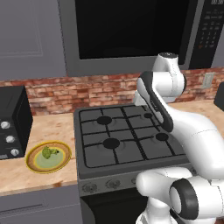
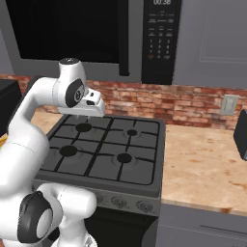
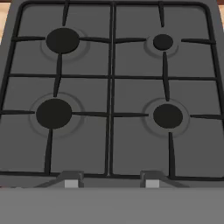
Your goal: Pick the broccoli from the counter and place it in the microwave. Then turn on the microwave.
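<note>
The broccoli [image 1: 49, 152], a small green floret, lies on a round yellow-rimmed green plate [image 1: 29, 162] on the tan counter [image 1: 52, 127] left of the stove. The microwave [image 1: 131, 30] hangs above the stove with its black glass door closed and its keypad [image 2: 161, 38] to the right. My gripper [image 3: 111, 180] hovers over the gas stove top [image 3: 111, 96], well to the right of the broccoli. Its fingertips [image 3: 72, 180] stand apart with nothing between them.
A small black oven with silver knobs [image 1: 13, 122] stands on the counter just left of the plate. A brick backsplash [image 1: 87, 92] runs behind the stove. More counter [image 2: 202, 159] lies right of the stove, with a dark appliance [image 2: 241, 135] at its far edge.
</note>
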### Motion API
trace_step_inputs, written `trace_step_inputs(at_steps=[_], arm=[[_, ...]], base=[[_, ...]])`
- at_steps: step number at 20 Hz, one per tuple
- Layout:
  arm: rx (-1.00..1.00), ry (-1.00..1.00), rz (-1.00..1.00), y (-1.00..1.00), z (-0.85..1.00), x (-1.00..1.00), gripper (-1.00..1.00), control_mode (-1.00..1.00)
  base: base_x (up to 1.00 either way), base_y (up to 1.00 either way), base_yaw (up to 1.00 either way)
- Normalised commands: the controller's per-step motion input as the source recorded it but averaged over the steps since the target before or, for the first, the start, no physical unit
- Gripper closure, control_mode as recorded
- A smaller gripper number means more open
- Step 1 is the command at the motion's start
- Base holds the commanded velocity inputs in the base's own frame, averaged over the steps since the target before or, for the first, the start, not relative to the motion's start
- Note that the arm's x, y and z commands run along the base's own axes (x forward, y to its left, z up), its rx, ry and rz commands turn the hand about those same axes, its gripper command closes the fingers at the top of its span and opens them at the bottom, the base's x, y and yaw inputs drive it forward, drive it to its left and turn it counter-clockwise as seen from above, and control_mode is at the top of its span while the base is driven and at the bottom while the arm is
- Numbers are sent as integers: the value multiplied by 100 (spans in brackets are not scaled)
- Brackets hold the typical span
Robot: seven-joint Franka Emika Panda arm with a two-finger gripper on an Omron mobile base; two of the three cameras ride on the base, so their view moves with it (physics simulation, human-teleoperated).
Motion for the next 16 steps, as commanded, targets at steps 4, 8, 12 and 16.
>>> trace_step_inputs(at_steps=[4,8,12,16], arm=[[0,0,0,0,0,-9,-100,-100],[0,-5,0,0,0,-23,-100,-100],[0,-19,-3,-11,17,-32,-100,-100],[0,-27,-5,-23,36,-24,-100,-100]], base=[[0,0,0],[0,0,0],[0,0,0],[0,0,0]])
